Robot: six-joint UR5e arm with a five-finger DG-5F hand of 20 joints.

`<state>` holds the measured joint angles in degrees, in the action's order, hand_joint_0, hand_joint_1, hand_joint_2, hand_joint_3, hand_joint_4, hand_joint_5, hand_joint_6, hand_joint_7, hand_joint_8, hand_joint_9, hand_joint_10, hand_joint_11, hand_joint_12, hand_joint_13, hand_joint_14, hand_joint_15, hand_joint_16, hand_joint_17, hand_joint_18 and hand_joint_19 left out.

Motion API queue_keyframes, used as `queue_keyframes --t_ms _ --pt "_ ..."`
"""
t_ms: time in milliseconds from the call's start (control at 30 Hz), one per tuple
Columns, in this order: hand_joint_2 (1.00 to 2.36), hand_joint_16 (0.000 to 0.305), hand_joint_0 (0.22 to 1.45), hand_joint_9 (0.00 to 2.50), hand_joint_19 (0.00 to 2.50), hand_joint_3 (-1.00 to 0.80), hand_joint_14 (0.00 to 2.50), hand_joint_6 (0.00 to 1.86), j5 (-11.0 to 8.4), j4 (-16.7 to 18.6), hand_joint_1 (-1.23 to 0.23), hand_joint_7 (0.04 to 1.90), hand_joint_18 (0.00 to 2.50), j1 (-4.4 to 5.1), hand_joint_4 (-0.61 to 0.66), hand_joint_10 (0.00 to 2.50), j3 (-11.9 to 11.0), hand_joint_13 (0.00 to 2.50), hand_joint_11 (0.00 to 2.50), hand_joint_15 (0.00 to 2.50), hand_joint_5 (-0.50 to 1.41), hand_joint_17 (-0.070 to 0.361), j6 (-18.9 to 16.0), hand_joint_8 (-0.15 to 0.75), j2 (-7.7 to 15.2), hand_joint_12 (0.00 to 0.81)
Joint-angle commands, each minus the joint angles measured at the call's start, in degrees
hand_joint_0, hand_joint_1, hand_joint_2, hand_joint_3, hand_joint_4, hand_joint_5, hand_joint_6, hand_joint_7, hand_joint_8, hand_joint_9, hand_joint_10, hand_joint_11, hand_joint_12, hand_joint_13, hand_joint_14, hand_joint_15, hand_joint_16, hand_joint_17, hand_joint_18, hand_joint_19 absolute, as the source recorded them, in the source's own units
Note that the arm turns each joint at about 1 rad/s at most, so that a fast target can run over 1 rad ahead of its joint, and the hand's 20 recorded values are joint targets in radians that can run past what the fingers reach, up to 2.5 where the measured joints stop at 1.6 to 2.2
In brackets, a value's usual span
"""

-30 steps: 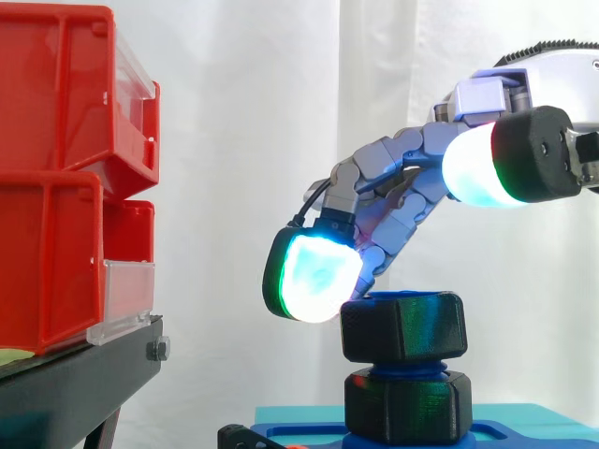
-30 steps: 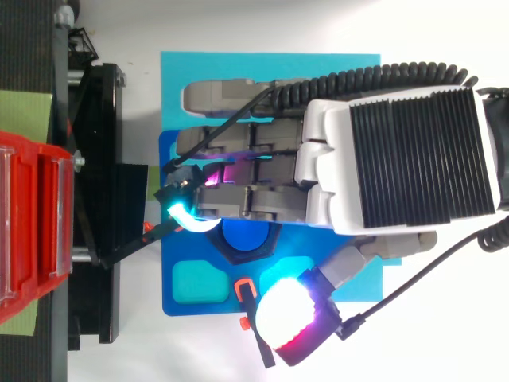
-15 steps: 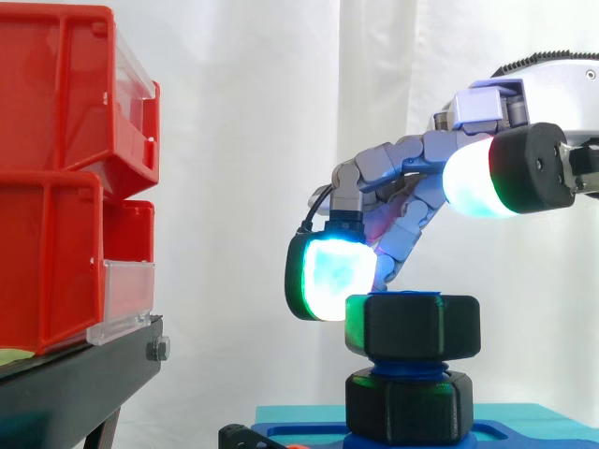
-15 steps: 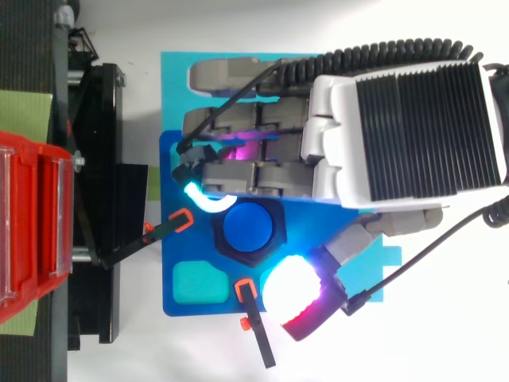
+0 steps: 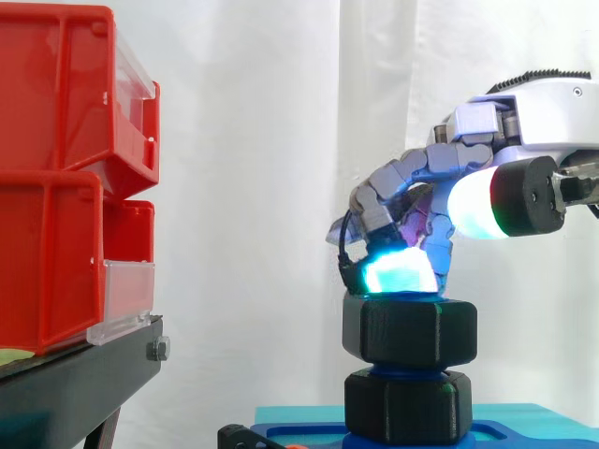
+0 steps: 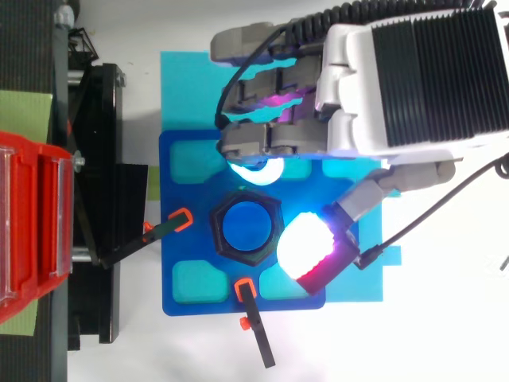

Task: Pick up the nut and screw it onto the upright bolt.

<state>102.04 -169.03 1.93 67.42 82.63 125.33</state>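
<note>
A black hexagonal nut (image 5: 409, 329) (image 6: 246, 227) sits threaded on the upright blue bolt (image 6: 246, 228), whose round top shows through the nut's hole. Under it a second black hexagonal piece (image 5: 407, 407) rests on the blue base plate (image 6: 191, 278). My hand (image 6: 413, 79) (image 5: 533, 103) hovers over and behind the nut. Its bent fingers (image 6: 262, 143) point down, and a cyan pad sits behind the nut. The thumb (image 6: 306, 243) (image 5: 487, 201) is spread apart, higher than the nut. Nothing is held.
Red bins (image 5: 65, 178) stand on a black stand (image 5: 84, 383) to the left of the plate. Two black clamps with orange ends (image 6: 254, 318) (image 6: 163, 229) lie at the plate's edges. A light-blue mat (image 6: 191, 87) lies under the plate.
My hand has moved toward the top of the top view. The finger pad moved from the nut's side to behind it.
</note>
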Motion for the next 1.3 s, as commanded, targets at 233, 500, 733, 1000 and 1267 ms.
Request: queue_keyframes --t_ms 233,500,733,1000,1267 --pt "1.00 0.010 0.52 1.32 0.00 -0.50 0.00 0.50 1.41 0.1 -0.26 1.51 0.37 -1.05 0.16 0.00 0.0 0.84 0.00 0.00 0.05 0.022 0.0 0.269 0.0 0.163" --pt "1.00 0.019 0.50 1.09 0.00 -0.50 0.00 0.50 1.49 0.2 -0.22 0.98 0.27 -0.96 0.26 0.00 -2.3 0.72 0.00 0.00 -0.05 0.042 0.0 0.263 0.0 0.223" --pt "1.00 0.023 0.49 0.95 0.00 -0.50 0.00 0.50 1.23 0.7 -0.20 0.71 0.19 -0.17 0.20 0.00 -2.4 0.63 0.00 0.00 -0.11 0.053 0.0 0.237 0.0 0.248" --pt "1.00 0.028 0.49 0.78 0.00 -0.50 0.00 0.50 -0.88 0.8 -0.16 0.63 0.07 1.85 0.18 0.00 -2.3 0.51 0.00 0.00 -0.13 0.064 -0.4 0.215 0.0 0.270" --pt "1.00 0.031 0.48 0.68 0.00 -0.50 0.00 0.50 -2.99 2.3 -0.13 0.62 0.00 4.22 0.16 0.00 -2.4 0.43 0.00 0.00 -0.14 0.069 -1.2 0.211 2.4 0.286"
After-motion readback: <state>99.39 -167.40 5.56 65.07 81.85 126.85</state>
